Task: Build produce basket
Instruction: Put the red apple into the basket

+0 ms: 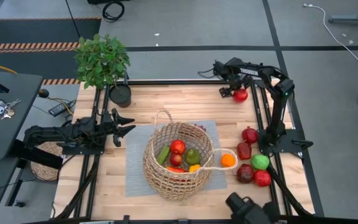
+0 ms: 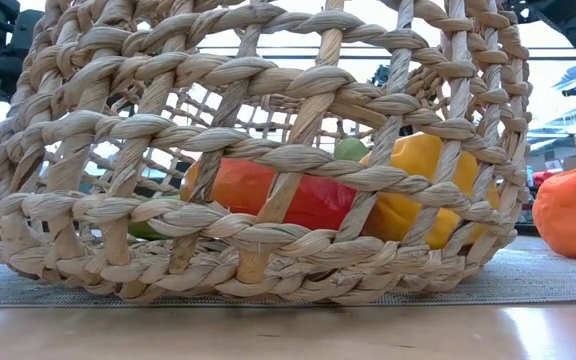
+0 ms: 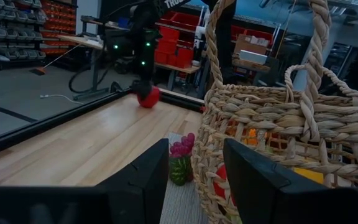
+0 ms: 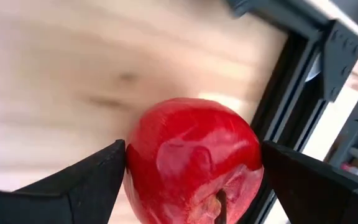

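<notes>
The tan wicker basket (image 1: 178, 160) stands on a grey mat (image 1: 135, 180) at the table's middle. It holds several fruits and vegetables in red, green, orange and yellow (image 1: 178, 147), which also show through the weave in the low view (image 2: 318, 195). My left gripper (image 1: 129, 127) is open and empty, just left of the basket (image 3: 278, 124). My right gripper (image 1: 234, 92) is at the table's far right, shut on a red apple (image 1: 240, 95). An orange (image 1: 228, 160) lies by the basket's right handle loop. My right gripper pinches the red apple between its two fingers, one on each side of its round body (image 4: 135, 162). The fingers (image 4: 98, 177) come from above, slanting down. The stem end (image 4: 219, 202) faces the wrist. I cannot tell whether the apple rests on the table or hangs just above it.
Several loose fruits lie at the right: a dark red one (image 1: 249, 134), a red pepper (image 1: 244, 150), a green apple (image 1: 260, 162) and two red ones (image 1: 253, 176). A potted plant (image 1: 102, 59) stands at the far left. A small pink and green thing (image 3: 181, 162) lies beside the basket.
</notes>
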### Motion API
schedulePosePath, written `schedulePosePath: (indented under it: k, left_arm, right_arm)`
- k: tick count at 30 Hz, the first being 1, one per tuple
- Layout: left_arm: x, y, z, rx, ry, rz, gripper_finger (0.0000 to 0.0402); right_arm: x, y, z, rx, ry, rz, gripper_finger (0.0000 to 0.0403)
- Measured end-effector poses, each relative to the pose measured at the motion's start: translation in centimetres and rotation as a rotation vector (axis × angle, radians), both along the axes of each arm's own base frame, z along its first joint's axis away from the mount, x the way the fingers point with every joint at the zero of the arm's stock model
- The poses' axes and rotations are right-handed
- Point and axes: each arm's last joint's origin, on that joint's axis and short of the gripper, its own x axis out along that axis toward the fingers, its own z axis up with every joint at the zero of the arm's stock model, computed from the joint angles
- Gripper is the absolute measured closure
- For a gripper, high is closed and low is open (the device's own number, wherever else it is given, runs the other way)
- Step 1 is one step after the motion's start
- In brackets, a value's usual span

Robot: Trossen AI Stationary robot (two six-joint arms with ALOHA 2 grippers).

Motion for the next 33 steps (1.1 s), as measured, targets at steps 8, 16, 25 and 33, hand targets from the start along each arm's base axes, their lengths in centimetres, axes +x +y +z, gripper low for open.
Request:
schedulePosePath:
  k: [8,16,25,33]
  left_arm:
    - [0.0,0.0,0.0,0.0,0.0,0.0,0.0241]
    - [0.0,0.0,0.0,0.0,0.0,0.0,0.0241]
    - [0.0,0.0,0.0,0.0,0.0,0.0,0.0241]
    - [0.0,0.0,0.0,0.0,0.0,0.0,0.0241]
  right_arm:
    - [3.3,3.6,0.0,0.042,0.016,0.1,0.0029]
    - [5.5,7.1,0.2,0.046,0.081,0.201,0.0045]
    - [6.9,10.0,0.6,0.029,0.106,0.268,0.0075]
    - [7.4,13.0,3.8,-0.045,0.032,0.297,0.0076]
